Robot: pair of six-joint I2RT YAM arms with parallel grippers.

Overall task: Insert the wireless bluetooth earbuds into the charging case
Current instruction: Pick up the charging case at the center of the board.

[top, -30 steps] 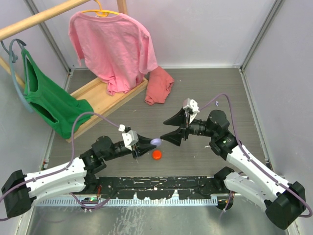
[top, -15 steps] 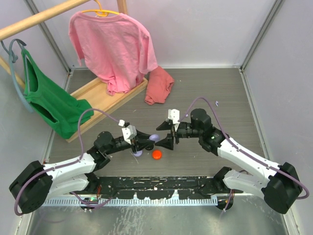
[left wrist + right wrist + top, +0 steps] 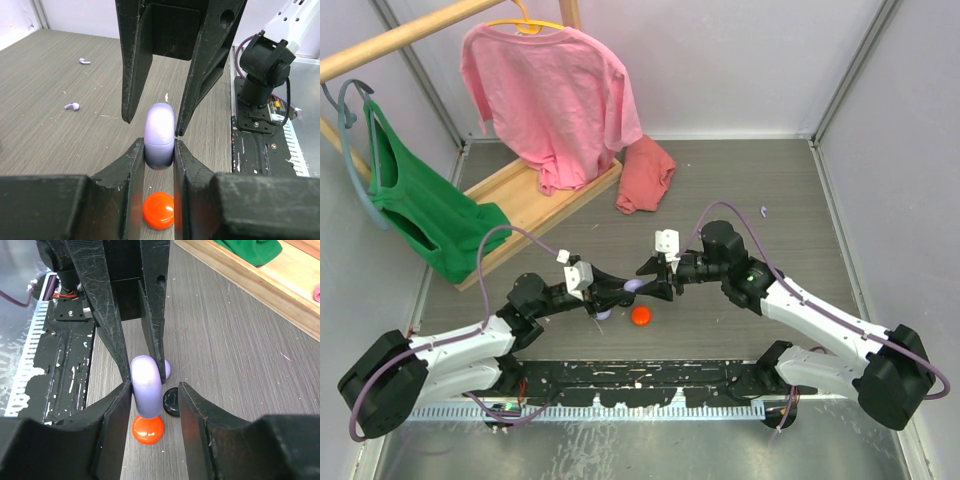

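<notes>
The lavender charging case [image 3: 633,287] hangs closed above the table, pinched between the pads of my left gripper [image 3: 159,150], which is shut on its lower half [image 3: 159,142]. My right gripper [image 3: 152,390] faces it from the other side and straddles the case's rounded top [image 3: 147,382]. One right finger [image 3: 117,415] touches the case, while the other [image 3: 195,410] stands a clear gap away. Two small lavender earbuds [image 3: 73,106] [image 3: 83,61] lie on the table far behind the right arm. One shows as a speck [image 3: 763,210] in the top view.
An orange-red puck [image 3: 641,316] lies directly under the case, with a black puck [image 3: 171,401] and a lavender puck [image 3: 603,313] beside it. A coral cloth [image 3: 646,175], a wooden rack [image 3: 525,200], a pink shirt [image 3: 555,95] and a green garment [image 3: 420,205] fill the back left.
My right gripper has moved left onto the case and its jaws have narrowed around it. The left gripper, still holding the case, has barely moved.
</notes>
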